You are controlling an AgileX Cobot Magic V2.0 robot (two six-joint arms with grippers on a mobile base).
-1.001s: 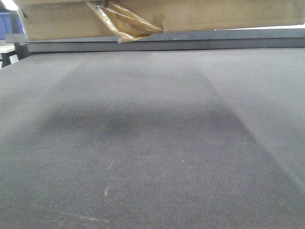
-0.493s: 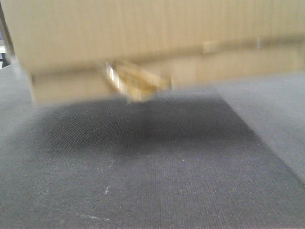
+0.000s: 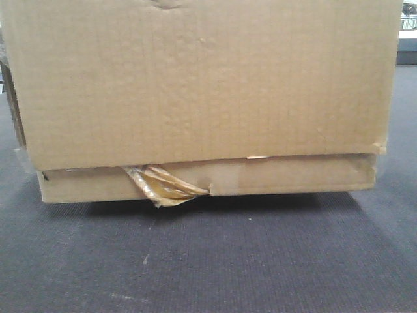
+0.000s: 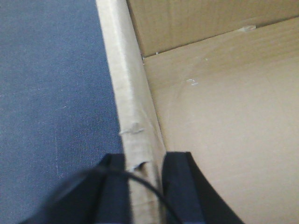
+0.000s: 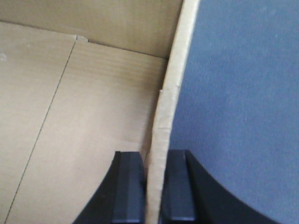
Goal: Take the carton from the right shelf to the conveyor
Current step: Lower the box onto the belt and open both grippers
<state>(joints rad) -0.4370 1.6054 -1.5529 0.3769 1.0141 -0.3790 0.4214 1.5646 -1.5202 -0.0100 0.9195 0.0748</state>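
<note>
The brown cardboard carton [image 3: 202,85] fills the upper front view and is held just above the dark grey conveyor belt [image 3: 208,261], with torn tape [image 3: 163,186] hanging at its lower edge. My left gripper [image 4: 144,186] is shut on the carton's left wall [image 4: 128,93], one finger outside and one inside. My right gripper [image 5: 156,186] is shut on the carton's right wall [image 5: 173,84] in the same way. The open carton's bare inside floor shows in both wrist views [image 4: 224,116] [image 5: 84,116].
The dark belt surface lies outside the carton on the left in the left wrist view [image 4: 51,93] and on the right in the right wrist view [image 5: 243,93]. A far rail [image 3: 407,55] shows at the top right.
The carton has come down from the top of the front view to just above the belt. It now fills most of that view.
</note>
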